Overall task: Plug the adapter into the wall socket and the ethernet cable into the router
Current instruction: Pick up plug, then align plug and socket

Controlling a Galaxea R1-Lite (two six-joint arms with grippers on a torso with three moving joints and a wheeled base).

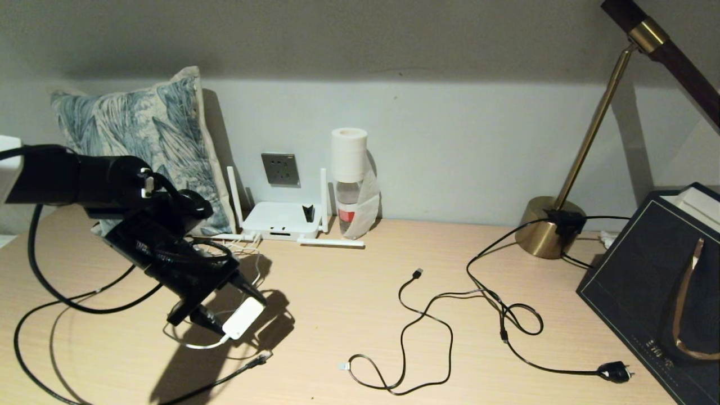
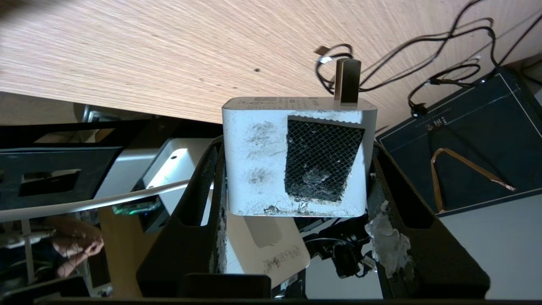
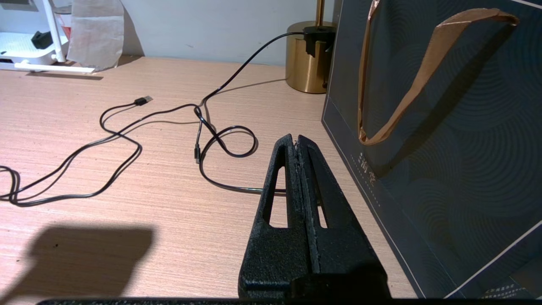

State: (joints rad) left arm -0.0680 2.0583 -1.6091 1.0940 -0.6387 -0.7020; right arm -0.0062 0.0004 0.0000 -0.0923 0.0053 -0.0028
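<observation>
Adapter point(image 2: 296, 161) clamped in left tool point(image 1: 239, 312), above the surface in front of the router point(image 1: 281, 220); right tool point(image 3: 298, 146) closed, empty; advice: level prongs square to wall socket point(image 1: 280, 169) above router, push straight, keep cord slack.

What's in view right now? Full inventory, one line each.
adapter: 1, white, clamped in left gripper above desk
wall socket: 1, grey, on wall behind router
router: 1, white, at wall, desk rear
ethernet cable: 1, black, front left desk
USB cable: 1, black, desk centre
lamp: 1, brass, rear right, black cord trailing forward
bottle: 1, clear, right of router
pillow: 1, blue patterned, against wall left
bag: 1, dark, right edge
desk: 1, light wood
left gripper: black, holding adapter
right gripper: black, jaws shut, beside bag
</observation>
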